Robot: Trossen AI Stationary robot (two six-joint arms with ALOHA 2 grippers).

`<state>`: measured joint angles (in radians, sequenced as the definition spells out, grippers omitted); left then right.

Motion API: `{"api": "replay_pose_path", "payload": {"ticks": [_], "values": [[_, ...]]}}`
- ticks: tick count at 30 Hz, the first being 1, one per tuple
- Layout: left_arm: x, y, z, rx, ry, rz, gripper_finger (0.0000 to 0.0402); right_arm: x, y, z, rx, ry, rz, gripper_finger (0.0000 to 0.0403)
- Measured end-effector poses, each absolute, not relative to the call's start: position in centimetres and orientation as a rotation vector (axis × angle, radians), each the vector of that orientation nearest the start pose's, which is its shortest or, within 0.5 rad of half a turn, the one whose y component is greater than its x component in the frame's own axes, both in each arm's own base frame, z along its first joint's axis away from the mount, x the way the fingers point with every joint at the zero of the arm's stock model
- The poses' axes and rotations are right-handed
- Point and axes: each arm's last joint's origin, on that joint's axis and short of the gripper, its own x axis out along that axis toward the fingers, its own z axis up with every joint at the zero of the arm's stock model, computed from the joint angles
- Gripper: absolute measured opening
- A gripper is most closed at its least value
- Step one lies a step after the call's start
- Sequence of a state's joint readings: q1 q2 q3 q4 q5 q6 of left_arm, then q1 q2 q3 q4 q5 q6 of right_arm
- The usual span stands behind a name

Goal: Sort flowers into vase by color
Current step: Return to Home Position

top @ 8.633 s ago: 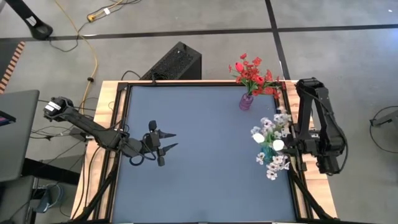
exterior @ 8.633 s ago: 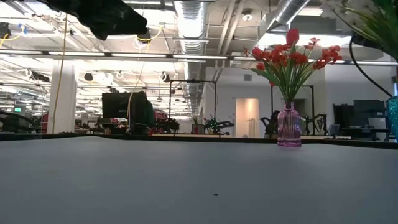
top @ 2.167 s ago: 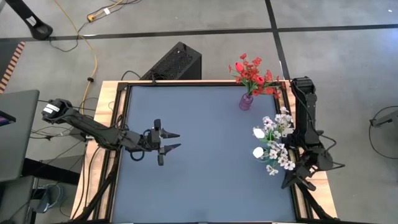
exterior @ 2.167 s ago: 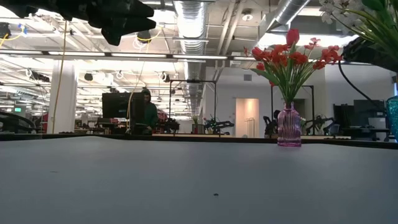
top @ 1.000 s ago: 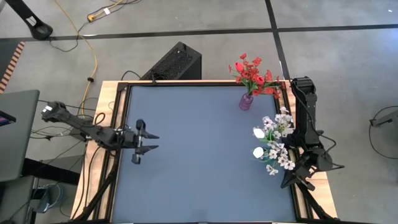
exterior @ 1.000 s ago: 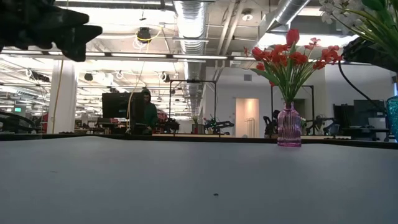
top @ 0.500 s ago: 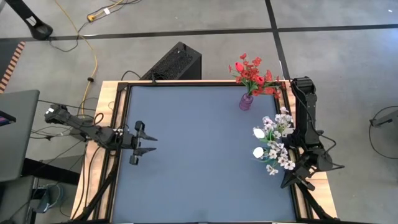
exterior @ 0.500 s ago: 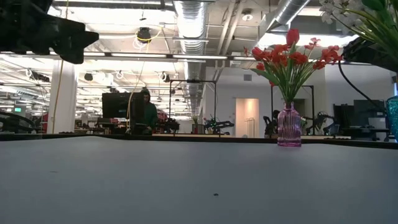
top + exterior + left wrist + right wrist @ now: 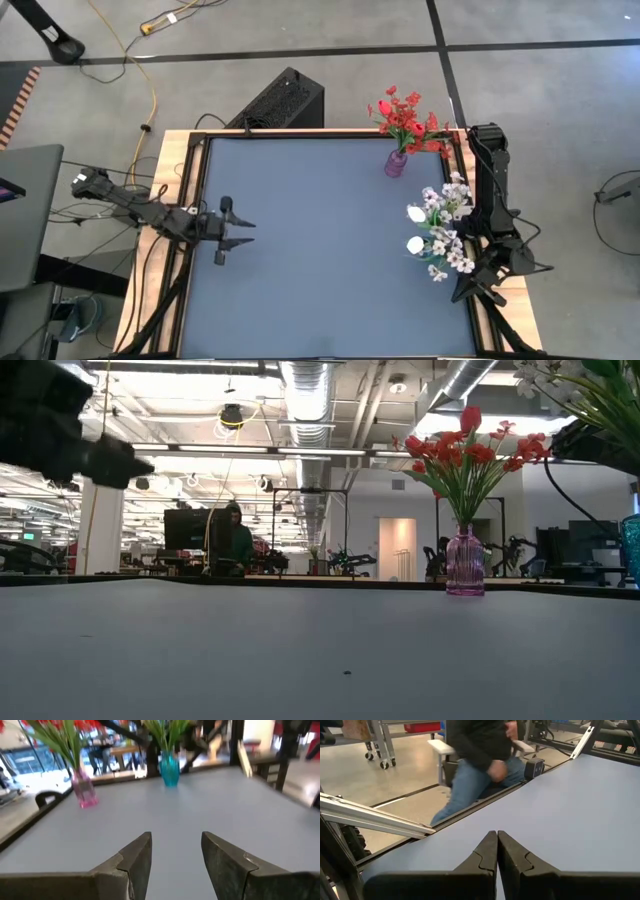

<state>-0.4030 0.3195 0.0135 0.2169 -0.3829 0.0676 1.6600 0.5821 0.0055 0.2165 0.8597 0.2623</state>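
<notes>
High view is showing you two vases (image 9: 396, 163) holding red flowers (image 9: 405, 118) and white flowers (image 9: 440, 230), left gripper (image 9: 248, 234) gaping empty, right gripper (image 9: 457, 297) pinching nothing.

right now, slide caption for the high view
Red flowers in pink vase, white flowers grouped nearby; left gripper open over table left side, right gripper shut at right edge.

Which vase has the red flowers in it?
The pink vase holds the red flowers. The blue vase next to it has only white flowers.
</notes>
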Motion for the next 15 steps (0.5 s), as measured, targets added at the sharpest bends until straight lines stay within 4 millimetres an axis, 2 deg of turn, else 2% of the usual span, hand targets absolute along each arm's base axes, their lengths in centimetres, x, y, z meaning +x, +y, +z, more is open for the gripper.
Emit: {"api": "replay_pose_path", "payload": {"ticks": [5, 15], "values": [[10.8, -3.4, 14.7, 0.159, 0.221, -0.027, 0.0163, 1.1, 12.0, 13.5, -0.104, 0.215, 0.766, 0.0038], [10.9, -3.5, 14.6, 0.167, 0.243, -0.033, 0.0163, 1.1, 12.0, 13.5, -0.103, 0.215, 0.766, 0.0038]]}}
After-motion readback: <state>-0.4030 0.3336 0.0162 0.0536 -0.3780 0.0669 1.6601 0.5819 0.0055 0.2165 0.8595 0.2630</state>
